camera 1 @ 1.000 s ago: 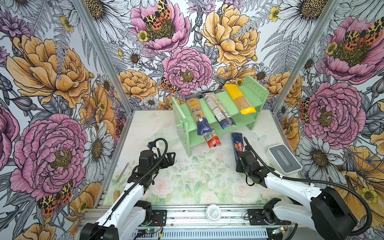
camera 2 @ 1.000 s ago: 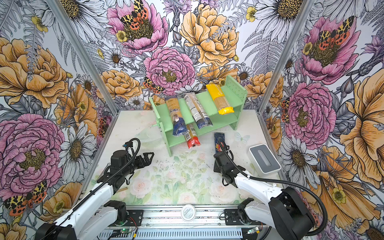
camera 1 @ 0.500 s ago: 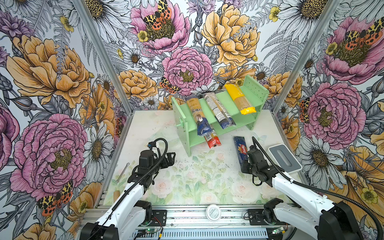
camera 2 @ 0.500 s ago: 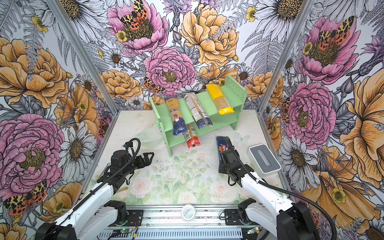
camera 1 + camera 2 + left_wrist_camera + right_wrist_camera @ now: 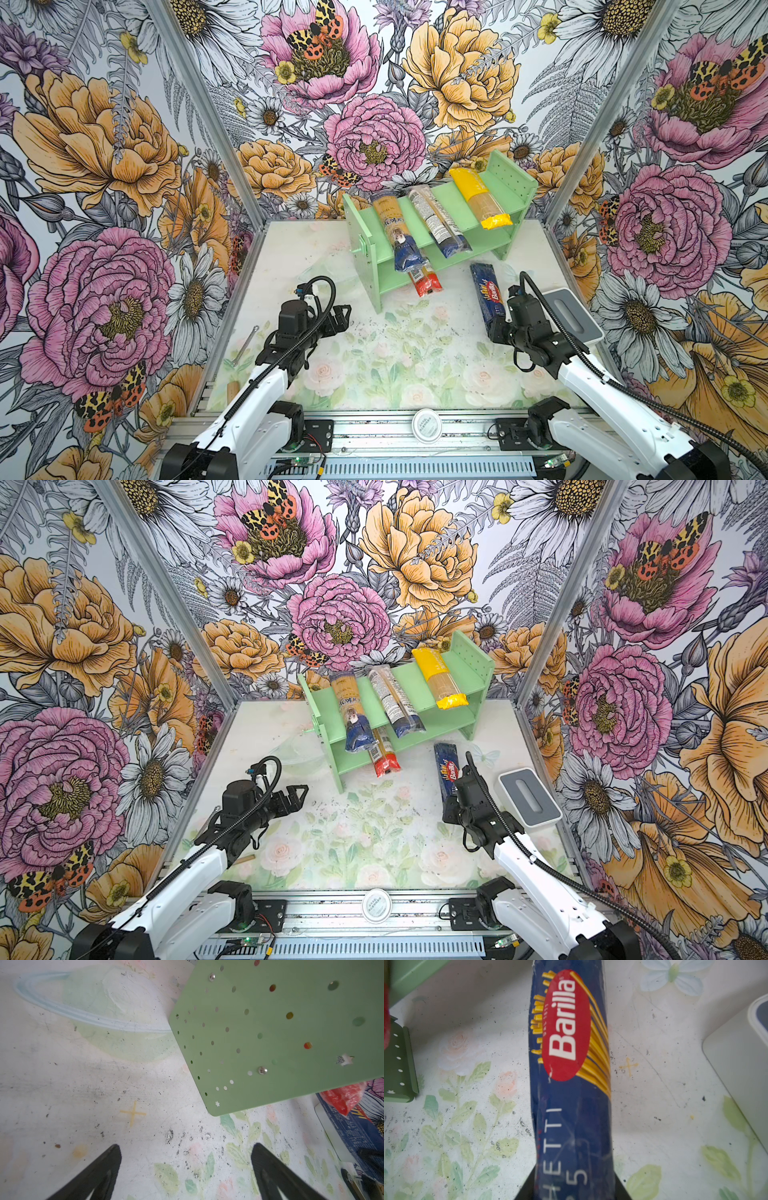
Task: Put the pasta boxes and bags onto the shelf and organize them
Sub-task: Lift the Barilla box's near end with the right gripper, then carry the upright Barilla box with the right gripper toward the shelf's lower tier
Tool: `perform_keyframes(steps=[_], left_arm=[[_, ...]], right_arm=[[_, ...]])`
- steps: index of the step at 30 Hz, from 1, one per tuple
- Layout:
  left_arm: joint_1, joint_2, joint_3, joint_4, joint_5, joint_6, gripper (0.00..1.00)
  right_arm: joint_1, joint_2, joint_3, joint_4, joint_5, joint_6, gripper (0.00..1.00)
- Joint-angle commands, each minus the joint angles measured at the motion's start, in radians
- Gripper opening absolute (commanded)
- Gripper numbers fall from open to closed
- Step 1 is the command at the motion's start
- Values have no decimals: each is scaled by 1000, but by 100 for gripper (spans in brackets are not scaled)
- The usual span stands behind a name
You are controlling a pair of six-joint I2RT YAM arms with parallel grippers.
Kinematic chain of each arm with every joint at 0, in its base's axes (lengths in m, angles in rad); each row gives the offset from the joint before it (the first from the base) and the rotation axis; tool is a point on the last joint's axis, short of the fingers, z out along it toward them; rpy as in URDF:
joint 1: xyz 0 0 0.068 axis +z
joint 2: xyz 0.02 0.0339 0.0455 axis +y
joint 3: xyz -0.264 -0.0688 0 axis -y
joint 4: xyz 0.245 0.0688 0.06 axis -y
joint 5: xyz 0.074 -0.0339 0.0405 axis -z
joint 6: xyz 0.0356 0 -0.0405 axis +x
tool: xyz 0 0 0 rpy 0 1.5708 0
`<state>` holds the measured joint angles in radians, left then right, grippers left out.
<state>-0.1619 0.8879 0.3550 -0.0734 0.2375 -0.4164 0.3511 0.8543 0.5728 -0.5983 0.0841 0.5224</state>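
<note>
The mint-green shelf (image 5: 496, 195) (image 5: 457, 675) stands at the back of the table. Two clear packs with dark-blue ends (image 5: 392, 224) (image 5: 434, 222) and a yellow pack (image 5: 478, 199) lie slanted across its top tier. A red pack (image 5: 426, 282) sticks out of the lower tier. My right gripper (image 5: 496, 328) (image 5: 451, 808) (image 5: 574, 1172) is shut on the near end of the dark-blue Barilla pack (image 5: 488, 293) (image 5: 571, 1064), which points toward the shelf. My left gripper (image 5: 343, 318) (image 5: 186, 1148) hovers open and empty beside the shelf's left side panel (image 5: 280, 1032).
A grey-and-white flat device (image 5: 571, 316) lies right of the blue pack, close to the right arm. A thin metal tool (image 5: 245, 345) lies near the table's left edge. Patterned walls close in three sides.
My right arm has shifted a little to the right and stretched out, carrying the blue pack with it. The left arm has not moved.
</note>
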Motion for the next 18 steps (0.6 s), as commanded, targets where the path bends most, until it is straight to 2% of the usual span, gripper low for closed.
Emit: perform_keyframes(steps=[1,10,18], left_arm=[[4,3,7,21,13,4,99],[5,3,7,21,15,4,99],[5,-1,5,24,14,3,99]], right_arm=[[-10,-65,82,96,23,-39,0],[-16,-116,158,-10,57,-68,0],[-17,-146,194,-17,75,-93,0]])
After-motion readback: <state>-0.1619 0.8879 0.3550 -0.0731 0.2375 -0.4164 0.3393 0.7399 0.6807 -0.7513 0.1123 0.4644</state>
